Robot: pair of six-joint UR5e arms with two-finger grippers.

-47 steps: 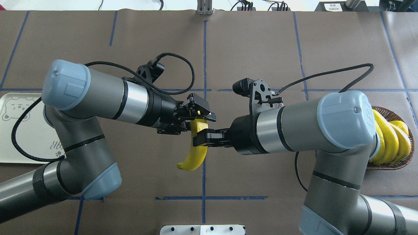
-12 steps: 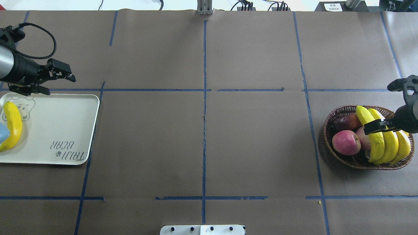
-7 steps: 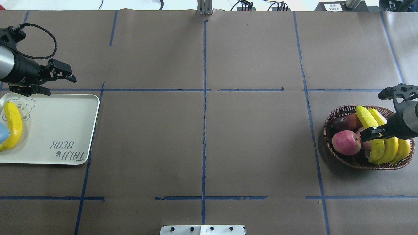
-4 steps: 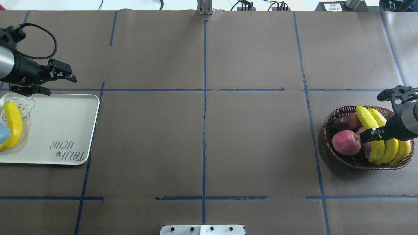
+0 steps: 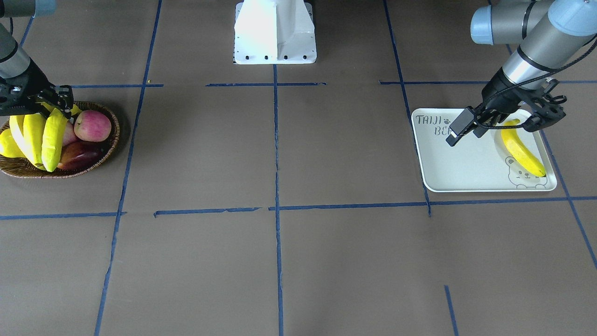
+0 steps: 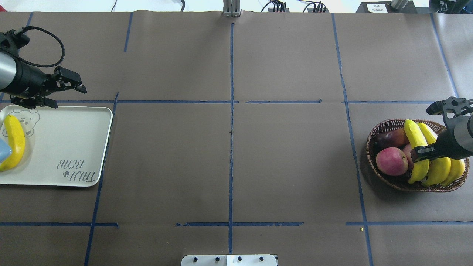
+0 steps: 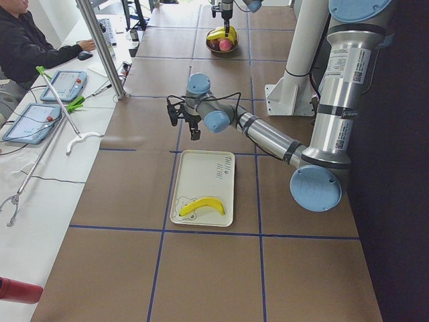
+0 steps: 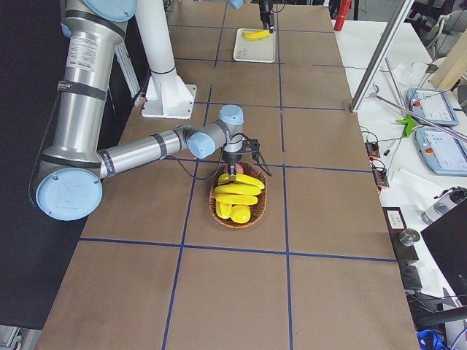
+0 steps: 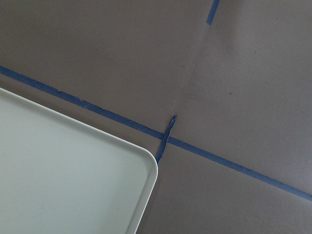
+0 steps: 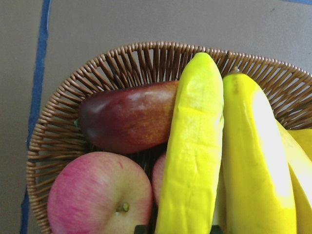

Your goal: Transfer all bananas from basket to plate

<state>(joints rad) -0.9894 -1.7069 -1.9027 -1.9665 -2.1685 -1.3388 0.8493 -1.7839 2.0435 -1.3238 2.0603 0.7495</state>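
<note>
At least four bananas lie side by side in the basket (image 6: 369,142) at the table's right end. The right gripper (image 6: 420,153) reaches down into the basket and is closing around the banana (image 6: 414,135) nearest the other fruit, at about mid-length. In the right wrist view this banana (image 10: 195,146) runs straight down between the two dark finger ends at the bottom edge, one on each side of it. Its near end swings a little away from the two neighbouring bananas (image 6: 441,170) and toward the red apple (image 6: 391,161). Whether it has left the basket floor cannot be told. A dark red-purple fruit (image 6: 392,137) lies against the basket's far rim, touching this banana's far part, and a second pinkish fruit (image 6: 407,150) peeks out between the apple and that banana.

At the table's left end sits the white plate (image 6: 66,136), with one banana (image 6: 14,142) lying on it along its outer side, one tip over the printed bear face (image 5: 524,177). The left gripper (image 6: 68,96) hangs in the air near the plate's far edge, its fingers spread apart and holding nothing, well clear of the banana on the plate. The left wrist view shows only a rounded plate corner (image 9: 146,168) and blue tape on the brown table cover (image 9: 234,73).
</note>
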